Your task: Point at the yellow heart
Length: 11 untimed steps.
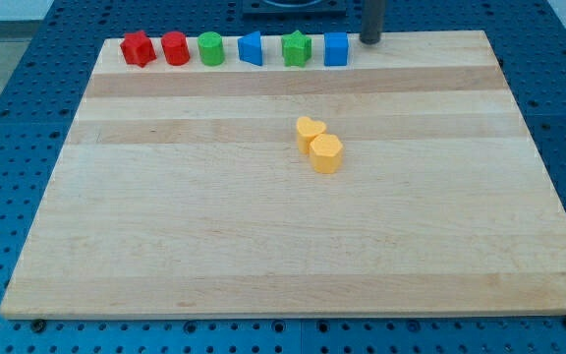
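The yellow heart (310,132) lies near the middle of the wooden board (214,246). A yellow hexagon-like block (326,153) touches it at its lower right. My tip (370,41) is at the view's top edge of the board, just right of the blue cube (336,48). It is far above and to the right of the yellow heart, apart from it.
A row of blocks lines the view's top edge: a red star (138,48), a red cylinder (175,48), a green cylinder (211,48), a blue triangle-like block (251,48), a green block (296,48) and the blue cube. Blue pegboard (8,118) surrounds the board.
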### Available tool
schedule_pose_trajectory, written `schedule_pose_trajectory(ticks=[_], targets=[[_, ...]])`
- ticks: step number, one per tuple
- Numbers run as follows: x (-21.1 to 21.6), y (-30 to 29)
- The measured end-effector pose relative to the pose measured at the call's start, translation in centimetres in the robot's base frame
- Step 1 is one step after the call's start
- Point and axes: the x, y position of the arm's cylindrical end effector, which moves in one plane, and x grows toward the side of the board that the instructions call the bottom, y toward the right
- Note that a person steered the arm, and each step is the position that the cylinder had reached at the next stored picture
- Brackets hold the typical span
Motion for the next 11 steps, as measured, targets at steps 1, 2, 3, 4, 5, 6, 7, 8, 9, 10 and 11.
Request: schedule_pose_trajectory(ticks=[1, 2, 3, 4, 5, 6, 7, 8, 9, 10, 11], targets=[[0.7, 3.9], [4.3, 4.6], [8.2, 2.8], [11.3, -1.9], [13.6, -7.1], [14.5, -12.3], [15.9, -17.1], [19.9, -18.8], [22.0, -18.1], [22.0, -14.2], [21.7, -9.9]])
